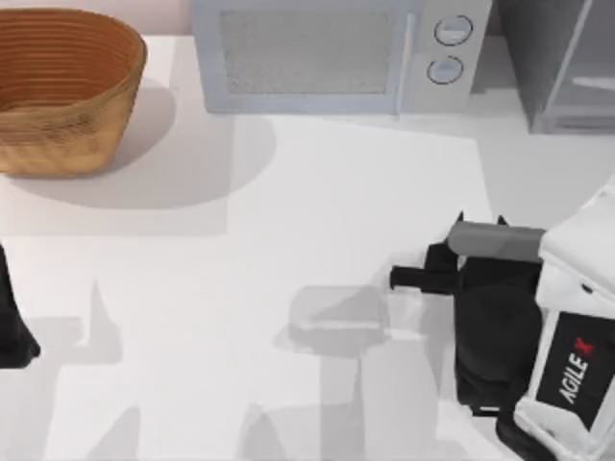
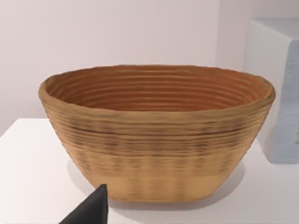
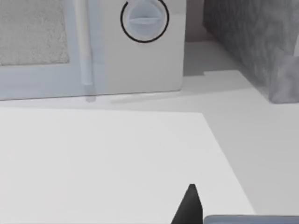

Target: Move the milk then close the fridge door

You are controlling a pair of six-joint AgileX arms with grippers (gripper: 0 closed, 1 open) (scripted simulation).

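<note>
Well, starting at the right gripper (image 1: 413,277): it hangs black over the white table (image 1: 288,221), in front of the white microwave with a mesh window and two round knobs (image 1: 327,58) and a little toward that microwave's knob side. It points toward the microwave's front, at its knob end. Whether its jaws are apart or together I cannot tell, but the edge of a grey-blue thing shows right beside the finger, where they close. Behind it runs the white AgileX arm.

The left gripper (image 1: 12,331) is parked well away from the microwave's window side, low at the table's left edge. Its wrist camera looks at the round woven tan basket (image 2: 154,135), which stands just beside the microwave. Its jaws I cannot read either.

Where the small blue and white milk carton stands, I cannot tell.

The dark grey speckled cabinet (image 1: 533,58) is close beside the microwave's knob end. A paler flat panel with a light edge next to it is, I take it, the fridge door (image 1: 591,58). Whether it is ajar I cannot tell for sure.

So the fridge lies beyond the right gripper, past the microwave's knob corner, with the panel's long axis upright. The right arm is clearly the nearer one, and I judge the door push to be its job.
</note>
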